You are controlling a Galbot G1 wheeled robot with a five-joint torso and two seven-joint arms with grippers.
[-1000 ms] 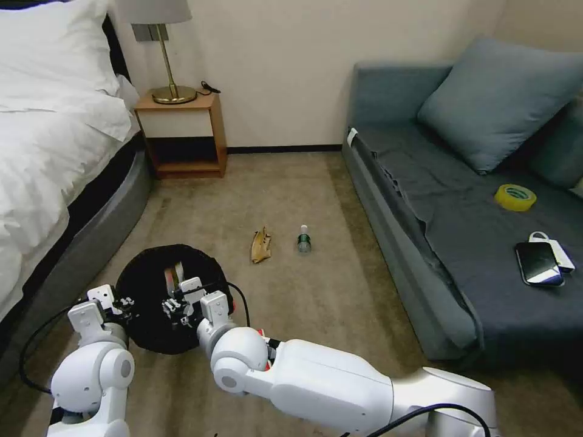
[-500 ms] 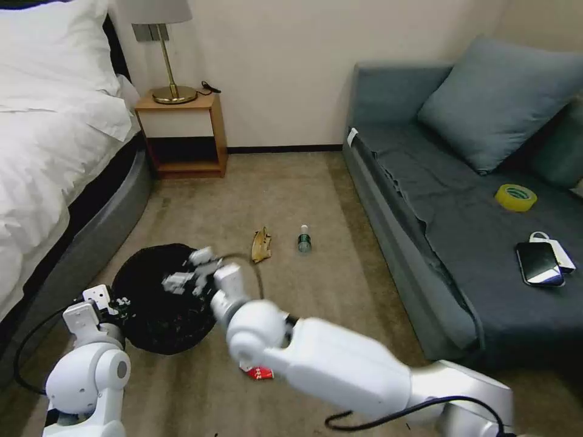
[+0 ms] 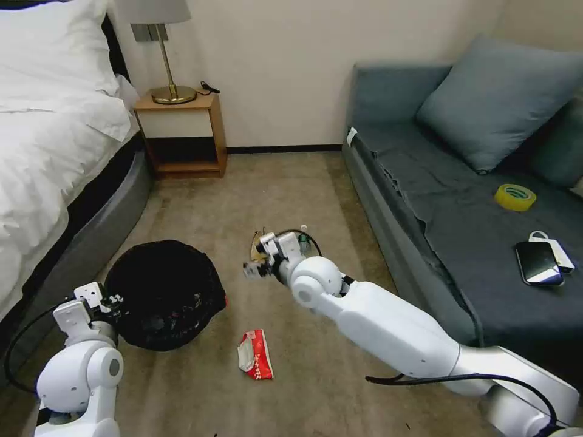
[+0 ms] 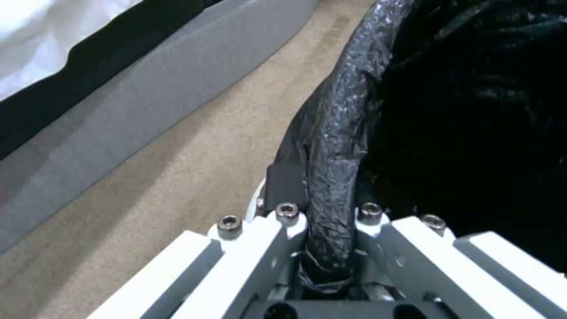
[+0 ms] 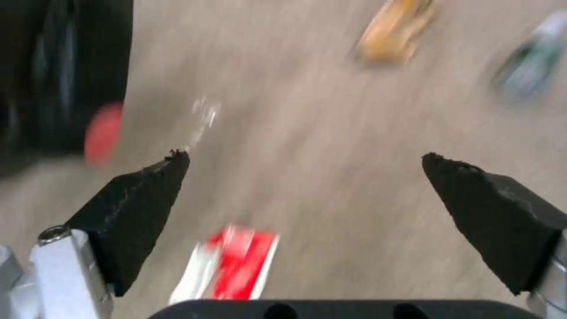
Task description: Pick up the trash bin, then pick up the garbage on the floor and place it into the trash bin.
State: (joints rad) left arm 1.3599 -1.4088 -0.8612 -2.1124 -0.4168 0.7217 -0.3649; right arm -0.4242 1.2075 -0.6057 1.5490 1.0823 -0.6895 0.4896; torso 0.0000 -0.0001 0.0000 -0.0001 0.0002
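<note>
The trash bin [image 3: 164, 294], lined with a crinkled black bag, is held up off the carpet at the lower left. My left gripper [image 3: 103, 300] is shut on its rim [image 4: 334, 133], which runs between the fingers of the left gripper [image 4: 328, 212]. My right gripper [image 3: 255, 267] hangs open and empty over the carpet, right of the bin. Just behind it lie the brown banana peel [image 3: 257, 241] and the small clear bottle [image 3: 303, 230], both partly hidden by the wrist. A crumpled red-and-white wrapper [image 3: 256, 362] lies nearer me. The right wrist view shows the open right gripper [image 5: 304, 159], the wrapper [image 5: 236, 266], peel [image 5: 393, 31] and bottle [image 5: 529, 75].
The bed [image 3: 54, 158] borders the left side and a grey sofa [image 3: 461, 243] the right, with a yellow tape roll [image 3: 515, 197] and a black phone [image 3: 537, 263] on its seat. A wooden nightstand [image 3: 182, 136] with a lamp stands at the back wall.
My right arm has swung out from above the bin's mouth, away to the right and toward the peel and bottle. The red-and-white wrapper it covered now lies in plain view.
</note>
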